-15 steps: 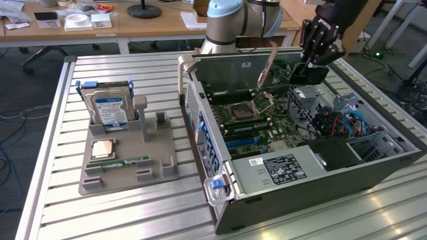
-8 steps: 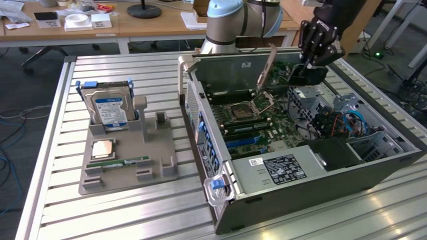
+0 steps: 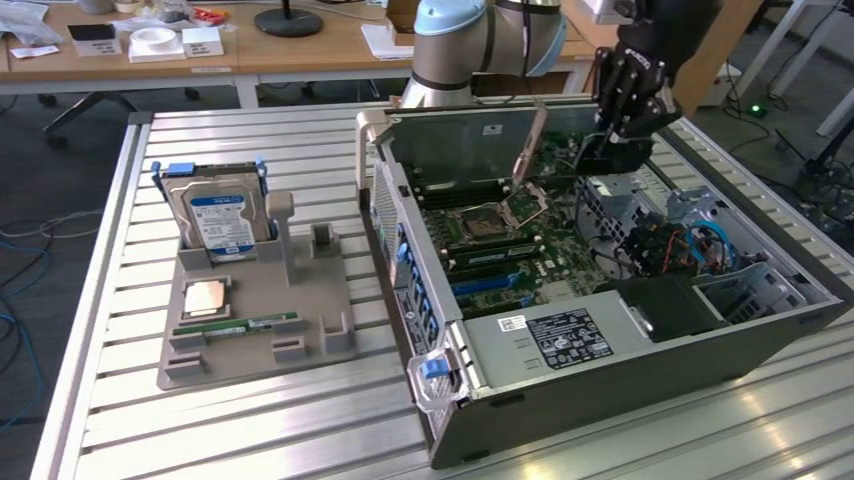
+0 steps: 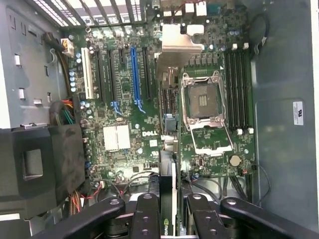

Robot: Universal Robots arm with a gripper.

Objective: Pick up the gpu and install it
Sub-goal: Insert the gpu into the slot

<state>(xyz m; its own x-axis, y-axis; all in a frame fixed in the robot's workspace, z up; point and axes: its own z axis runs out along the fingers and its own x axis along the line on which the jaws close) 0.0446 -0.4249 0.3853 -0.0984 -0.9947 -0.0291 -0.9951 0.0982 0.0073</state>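
The pincer (image 4: 170, 203) is clamped on the gpu (image 4: 167, 184), holding it edge-down above the motherboard (image 4: 124, 139) inside the open computer case (image 3: 641, 370), toward the desk's (image 3: 240, 420) far edge. Pickup looks done and the install step is in hand. Seating the card likely calls for lining its edge up with the long blue slot (image 4: 134, 74), well apart from it now.

The silver slatted metal desk (image 3: 200, 430) carries a grey plastic holder tray (image 3: 243, 347) beside an open grey computer case (image 3: 641, 390).
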